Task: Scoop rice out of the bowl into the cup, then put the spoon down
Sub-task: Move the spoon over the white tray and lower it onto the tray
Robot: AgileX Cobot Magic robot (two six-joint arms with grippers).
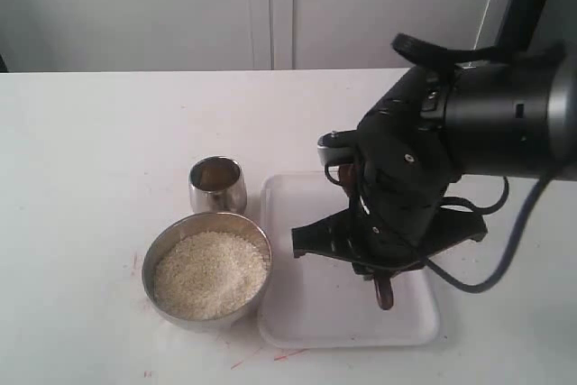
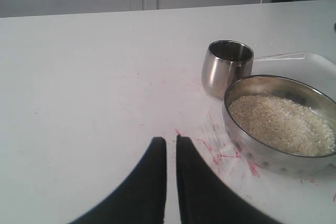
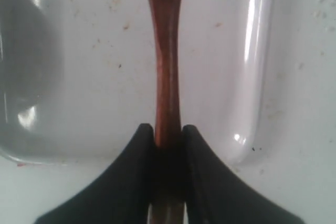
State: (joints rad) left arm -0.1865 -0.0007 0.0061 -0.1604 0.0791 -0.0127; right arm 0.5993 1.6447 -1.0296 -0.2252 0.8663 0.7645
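Observation:
The wide steel bowl (image 1: 207,268) holds white rice (image 1: 210,273) near the table's front; the bowl (image 2: 281,124) and rice (image 2: 281,124) also show in the left wrist view. Behind it stands the small steel cup (image 1: 217,184), upright, also seen as the cup (image 2: 227,68). My right gripper (image 3: 168,129) is shut on the reddish-brown wooden spoon (image 3: 165,61), holding its handle over the white tray (image 3: 79,77). In the exterior view only the spoon's end (image 1: 385,293) peeks out below the right arm (image 1: 406,187). My left gripper (image 2: 171,141) is shut and holds nothing, left of the bowl.
A white rectangular tray (image 1: 306,313) lies right of the bowl under the right arm. Red scribble marks (image 2: 220,150) stain the white table by the bowl. A black cable (image 1: 505,250) loops off the right arm.

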